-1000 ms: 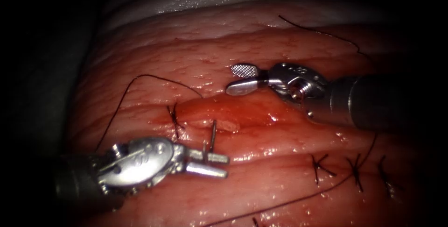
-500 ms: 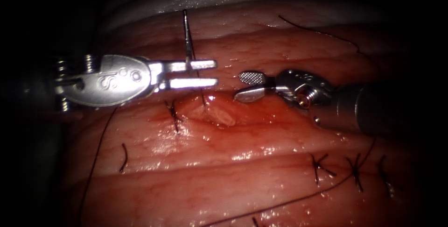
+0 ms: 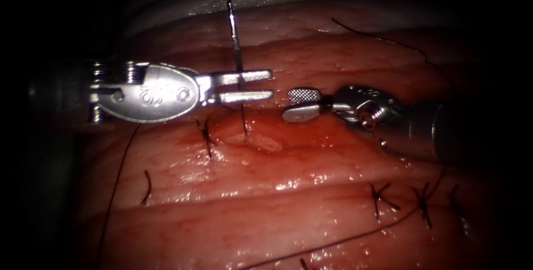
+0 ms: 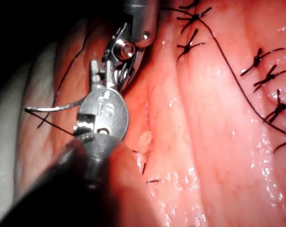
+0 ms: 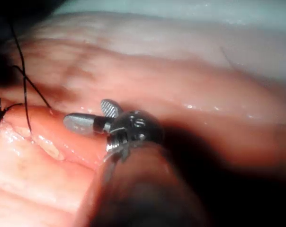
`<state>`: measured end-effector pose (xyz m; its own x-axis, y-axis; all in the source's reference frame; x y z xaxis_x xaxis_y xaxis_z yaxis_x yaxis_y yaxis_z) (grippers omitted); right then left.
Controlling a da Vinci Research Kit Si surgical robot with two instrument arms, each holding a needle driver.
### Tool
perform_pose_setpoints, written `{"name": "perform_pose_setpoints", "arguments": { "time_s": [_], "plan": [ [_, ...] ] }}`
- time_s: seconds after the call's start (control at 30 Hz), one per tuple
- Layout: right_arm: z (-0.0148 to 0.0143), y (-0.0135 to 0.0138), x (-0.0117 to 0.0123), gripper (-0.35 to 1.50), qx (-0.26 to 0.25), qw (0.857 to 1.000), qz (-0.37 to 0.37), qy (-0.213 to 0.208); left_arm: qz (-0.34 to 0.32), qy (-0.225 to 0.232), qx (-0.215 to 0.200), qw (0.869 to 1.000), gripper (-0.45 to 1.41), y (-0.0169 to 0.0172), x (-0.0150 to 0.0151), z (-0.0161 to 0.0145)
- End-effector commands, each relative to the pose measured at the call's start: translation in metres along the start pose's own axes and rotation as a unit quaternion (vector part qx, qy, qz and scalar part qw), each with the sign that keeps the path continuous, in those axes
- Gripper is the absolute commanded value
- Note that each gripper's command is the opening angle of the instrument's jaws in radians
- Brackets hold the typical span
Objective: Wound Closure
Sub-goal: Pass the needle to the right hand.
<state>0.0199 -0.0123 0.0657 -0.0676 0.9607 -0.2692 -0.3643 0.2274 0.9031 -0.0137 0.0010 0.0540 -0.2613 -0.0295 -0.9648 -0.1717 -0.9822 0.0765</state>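
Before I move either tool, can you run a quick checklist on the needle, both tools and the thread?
1. Needle grip: left tool is shut on the needle, near one end of its curve. Ok.
2. Needle out of the tissue: its bright length stands above the fingers. A dark strand runs down to the cut; needle or thread, cannot tell.
3. Right tool free: fingers open, holding nothing. Ok.
4. Tool tips apart, not touching. Ok.
5. Thread lies loose across the tissue past the tied stitches. Snagged or not, cannot tell.
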Motion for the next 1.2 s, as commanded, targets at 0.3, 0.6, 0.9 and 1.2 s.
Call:
{"name": "perform_pose_setpoints", "arguments": {
  "time_s": [0.3, 0.6, 0.9, 1.2],
  "plan": [
    [-0.0006, -0.0032, 0.0025, 1.18, 0.06, 0.992, 0.111, 0.0, 0.053, -0.005, 0.005, 0.999, -0.45, 0.0055, -0.0035, 0.0009],
    [0.0002, -0.0046, 0.0003, 1.2, 0.128, 0.974, 0.188, -0.025, 0.127, -0.009, 0.001, 0.992, -0.45, 0.0078, -0.0055, 0.0029],
    [0.0018, -0.0054, -0.0012, 1.35, 0.146, 0.965, 0.213, -0.038, 0.174, -0.018, 0.003, 0.985, -0.45, 0.0079, -0.0058, 0.0038],
    [0.0037, -0.0072, -0.0015, 1.4, 0.174, 0.959, 0.22, -0.046, 0.179, -0.021, 0.0, 0.984, -0.45, 0.0082, -0.0062, 0.0041]
  ]
}}
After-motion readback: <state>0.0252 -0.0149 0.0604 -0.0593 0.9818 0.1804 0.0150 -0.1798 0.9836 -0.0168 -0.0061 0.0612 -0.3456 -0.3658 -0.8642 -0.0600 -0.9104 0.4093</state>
